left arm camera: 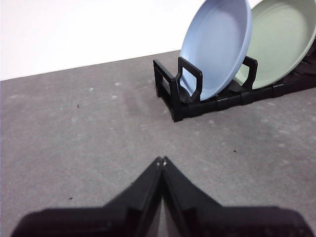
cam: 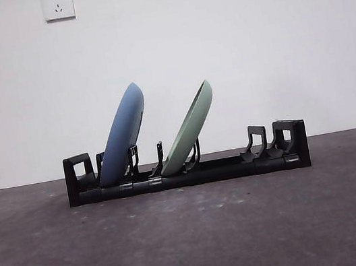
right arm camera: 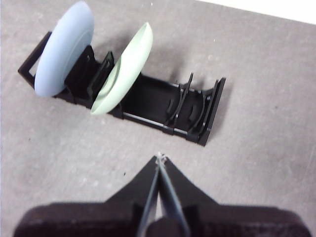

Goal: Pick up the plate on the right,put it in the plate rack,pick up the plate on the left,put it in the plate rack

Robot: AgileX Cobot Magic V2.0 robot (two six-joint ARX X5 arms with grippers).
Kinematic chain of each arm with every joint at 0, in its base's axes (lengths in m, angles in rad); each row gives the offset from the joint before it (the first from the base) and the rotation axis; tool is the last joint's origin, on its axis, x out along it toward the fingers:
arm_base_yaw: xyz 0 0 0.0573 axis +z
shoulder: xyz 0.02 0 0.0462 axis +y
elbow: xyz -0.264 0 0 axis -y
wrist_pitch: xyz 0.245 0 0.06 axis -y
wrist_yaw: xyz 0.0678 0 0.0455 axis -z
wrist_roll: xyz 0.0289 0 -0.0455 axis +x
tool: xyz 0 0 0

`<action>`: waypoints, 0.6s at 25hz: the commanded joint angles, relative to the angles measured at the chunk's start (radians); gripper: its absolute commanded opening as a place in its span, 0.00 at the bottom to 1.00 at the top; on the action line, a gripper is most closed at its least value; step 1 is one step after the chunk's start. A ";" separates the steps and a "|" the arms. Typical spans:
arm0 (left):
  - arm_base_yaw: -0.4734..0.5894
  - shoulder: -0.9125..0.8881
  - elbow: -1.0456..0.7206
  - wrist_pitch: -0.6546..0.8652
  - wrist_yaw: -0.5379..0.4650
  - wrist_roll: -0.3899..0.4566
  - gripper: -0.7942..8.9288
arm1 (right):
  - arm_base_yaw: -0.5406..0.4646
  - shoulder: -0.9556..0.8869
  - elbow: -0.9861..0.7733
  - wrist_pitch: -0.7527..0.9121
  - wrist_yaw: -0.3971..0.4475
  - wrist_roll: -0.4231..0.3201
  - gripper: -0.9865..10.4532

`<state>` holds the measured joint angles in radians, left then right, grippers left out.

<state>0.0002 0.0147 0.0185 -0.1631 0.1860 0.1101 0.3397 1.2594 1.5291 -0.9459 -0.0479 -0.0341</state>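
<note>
Nearest in each wrist view, the left gripper has its two black jaws pressed together to a point above bare grey tabletop, holding nothing; the right gripper is likewise closed on nothing, hanging above the table just short of the rack.

Beyond them stands the long, low black plastic plate rack, with blocky ends and a row of upright curved prongs, resting flat on the table. Two plates stand in it, both leaning the same way, toward the rack's empty end. The round pale blue plate sits in the slot next to one end block. The round pale green plate sits a slot or two along, apart from the blue one. The remaining prongs hold nothing. Behind is a white wall.
</note>
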 commanded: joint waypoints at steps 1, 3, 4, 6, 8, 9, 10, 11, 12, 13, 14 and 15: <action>0.004 0.007 -0.011 0.007 -0.003 -0.013 0.08 | 0.000 0.006 -0.008 0.012 0.004 0.004 0.09; 0.004 0.014 -0.011 0.007 -0.003 -0.013 0.08 | 0.000 0.006 -0.008 0.011 0.004 0.004 0.09; 0.004 0.018 -0.011 0.007 -0.003 -0.013 0.08 | 0.000 0.006 -0.008 0.011 0.004 0.004 0.09; 0.004 0.026 -0.011 0.007 -0.003 -0.013 0.08 | 0.000 0.006 -0.008 0.011 0.004 0.004 0.09; 0.004 0.035 -0.011 0.007 -0.003 -0.013 0.08 | 0.000 0.006 -0.008 0.011 0.005 0.004 0.09; 0.004 0.040 -0.011 0.007 -0.003 -0.013 0.08 | -0.002 0.003 -0.008 0.012 0.015 0.004 0.09; 0.004 0.046 -0.011 0.007 -0.003 -0.013 0.08 | -0.010 -0.021 -0.008 0.003 0.040 0.003 0.09; 0.004 0.051 -0.011 0.007 -0.003 -0.013 0.08 | -0.025 -0.048 -0.008 0.020 0.074 -0.050 0.09; 0.004 0.054 -0.011 0.007 -0.003 -0.013 0.08 | -0.038 -0.080 -0.008 0.030 0.090 -0.066 0.09; 0.004 0.056 -0.011 0.007 -0.003 -0.013 0.08 | -0.055 -0.120 -0.008 0.048 0.090 -0.068 0.09; 0.004 0.058 -0.011 0.007 -0.003 -0.013 0.08 | -0.076 -0.165 -0.010 0.072 0.078 -0.065 0.09; 0.004 0.060 -0.011 0.007 -0.003 -0.013 0.08 | -0.104 -0.211 -0.016 0.097 0.069 -0.061 0.09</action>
<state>0.0002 0.0746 0.0185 -0.1627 0.1856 0.1036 0.2340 1.0546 1.5227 -0.8490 0.0254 -0.0868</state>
